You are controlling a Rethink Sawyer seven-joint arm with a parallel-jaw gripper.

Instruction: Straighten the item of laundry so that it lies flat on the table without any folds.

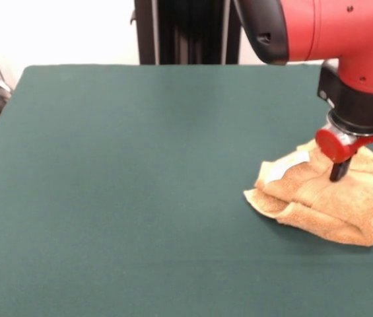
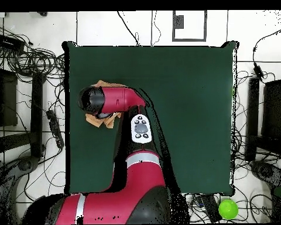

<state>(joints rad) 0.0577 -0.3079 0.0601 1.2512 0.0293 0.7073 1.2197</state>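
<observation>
My claw [image 1: 339,173] is pressed down into the orange terry towel [image 1: 325,201]; it is clenched. The towel lies crumpled in thick folds near the right edge of the green bench [image 1: 140,185] in the front view. Its long axis runs from upper left to lower right. The white label [image 1: 285,166] faces up at the left end.

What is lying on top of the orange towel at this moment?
The claw presses down on the crumpled towel, beside its white label. Overhead, the arm covers most of the towel, so the contact is hidden there.
</observation>
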